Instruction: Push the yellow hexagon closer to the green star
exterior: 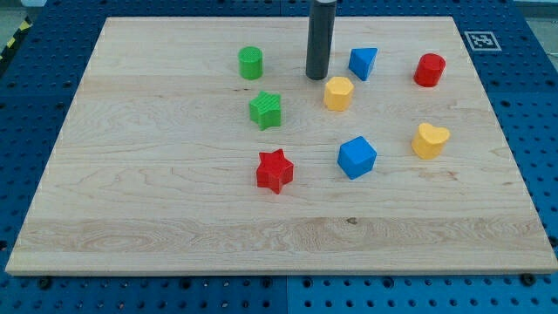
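The yellow hexagon (338,92) lies on the wooden board (157,192) in the upper middle. The green star (266,110) lies to its left and slightly lower, about a block's width or more away. My tip (316,77) stands just to the upper left of the yellow hexagon, close to it, and up and to the right of the green star. The dark rod rises from the tip out of the view's top.
A green cylinder (250,63) is above the green star. A blue triangular block (364,62) and a red cylinder (429,70) are at the upper right. A yellow heart (430,139), a blue cube (357,157) and a red star (275,170) lie lower.
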